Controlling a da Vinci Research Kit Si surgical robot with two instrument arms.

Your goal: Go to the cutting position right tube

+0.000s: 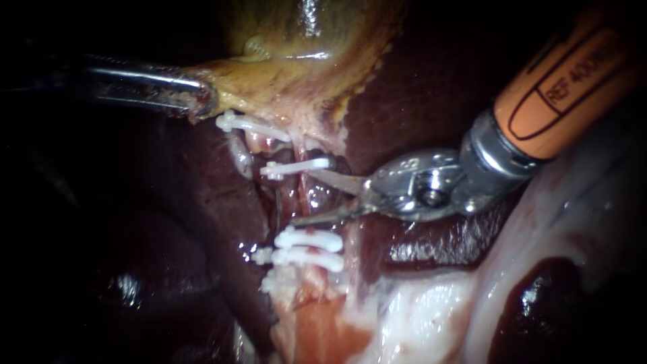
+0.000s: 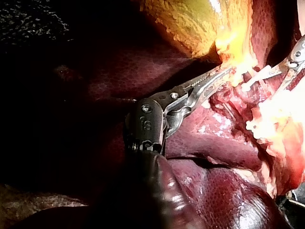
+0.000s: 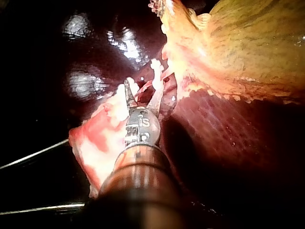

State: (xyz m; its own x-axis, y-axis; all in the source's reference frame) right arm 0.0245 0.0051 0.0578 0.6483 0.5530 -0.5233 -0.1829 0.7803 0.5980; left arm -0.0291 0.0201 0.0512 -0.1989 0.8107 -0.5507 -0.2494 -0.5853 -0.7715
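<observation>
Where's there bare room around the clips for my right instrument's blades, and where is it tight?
Bare tube shows between the single clip and the stacked clips; the right instrument straddles it with open blades. Bare liver lies left of the clips. Crowded: above the single clip, toward the upper clip and the left instrument gripping the gallbladder.

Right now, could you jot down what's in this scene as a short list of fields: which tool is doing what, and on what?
left instrument: comes in from the left, jaws shut on the edge of the gallbladder
right instrument: comes in from the upper right, blades open, one on each side of the tube
tube: pink, runs between the clips
white clip: just above the blades
lower clips: stacked just below the blades
liver: dark red, beside the gallbladder and tube
</observation>
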